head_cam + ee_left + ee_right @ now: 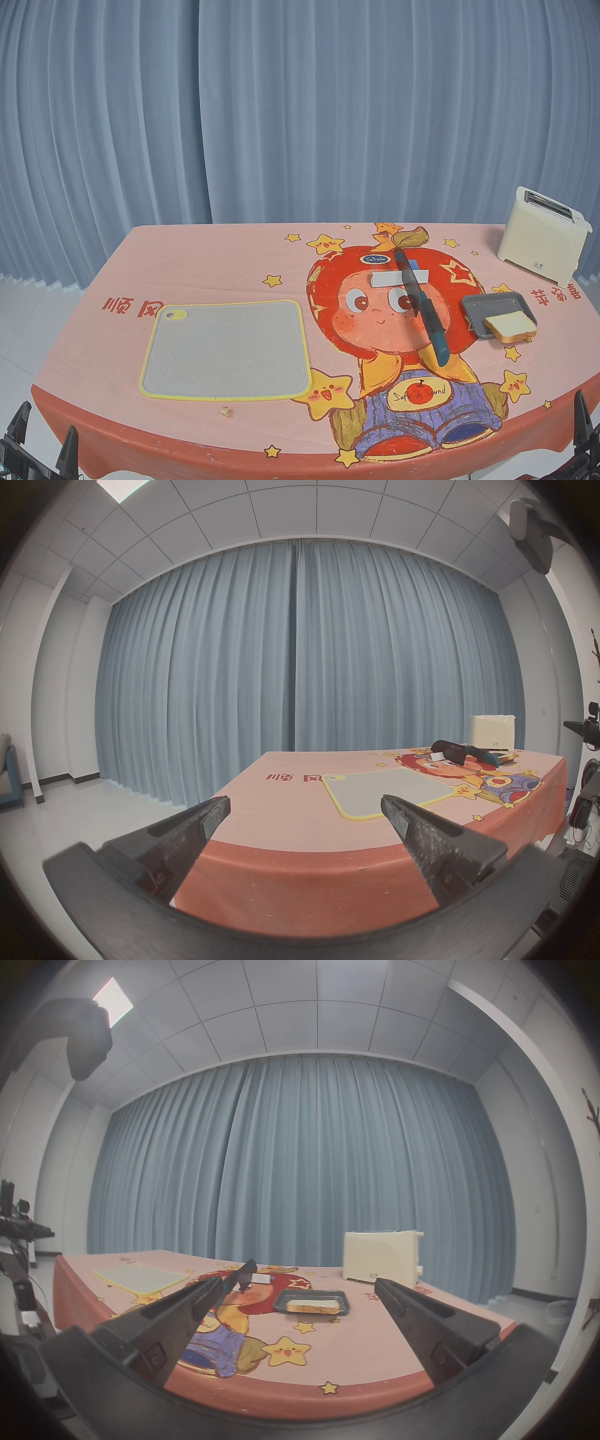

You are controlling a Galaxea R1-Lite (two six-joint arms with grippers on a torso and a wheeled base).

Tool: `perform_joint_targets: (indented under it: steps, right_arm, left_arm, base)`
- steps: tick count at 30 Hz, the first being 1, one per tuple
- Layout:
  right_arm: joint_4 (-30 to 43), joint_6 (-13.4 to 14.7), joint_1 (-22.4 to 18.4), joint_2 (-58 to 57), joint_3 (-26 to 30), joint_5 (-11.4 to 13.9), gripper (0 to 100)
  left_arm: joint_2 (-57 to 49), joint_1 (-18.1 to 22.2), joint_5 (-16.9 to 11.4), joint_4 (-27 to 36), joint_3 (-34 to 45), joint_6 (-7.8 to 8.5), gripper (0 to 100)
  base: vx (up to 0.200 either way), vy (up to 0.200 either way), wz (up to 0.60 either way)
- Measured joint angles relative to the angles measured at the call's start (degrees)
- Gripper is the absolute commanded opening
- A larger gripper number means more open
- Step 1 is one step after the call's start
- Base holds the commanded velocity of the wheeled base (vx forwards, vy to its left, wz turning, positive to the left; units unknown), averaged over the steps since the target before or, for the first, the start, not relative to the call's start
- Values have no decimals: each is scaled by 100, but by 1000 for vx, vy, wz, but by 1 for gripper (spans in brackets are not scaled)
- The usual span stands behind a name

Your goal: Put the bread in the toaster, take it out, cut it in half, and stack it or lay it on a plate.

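Note:
A slice of bread lies on a small dark grey tray at the table's right side. Behind it, at the far right corner, stands a cream toaster. A knife with a teal handle rests on the table's middle, propped on a white block. A grey cutting board with a yellow rim lies at the front left. My left gripper is open, off the table's front left edge. My right gripper is open, off the front right edge.
The table wears a pink cloth with a cartoon print. A small crumb lies near the front edge by the board. Blue curtains hang behind the table. The back left of the table is bare cloth.

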Motion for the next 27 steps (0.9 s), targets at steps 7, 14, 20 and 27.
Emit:
perform_joint_targets:
  steps: [7,14,20,27]
  right_arm:
    - [13,540,0,107,-129,180,100]
    - [7,1556,22,863,-581,200,100]
    - [7,2453,30,1586,-706,211,100]
    - [11,3354,105,2113,-670,224,100]
  left_arm:
    - [0,2,-2,-1,0,0,100]
    - [0,2,-7,-4,0,0,100]
    - [0,0,-10,-9,0,0,100]
    - [0,2,-10,-11,0,0,100]
  base:
    - [0,0,0]
    - [0,0,0]
    - [0,0,0]
    - [0,0,0]
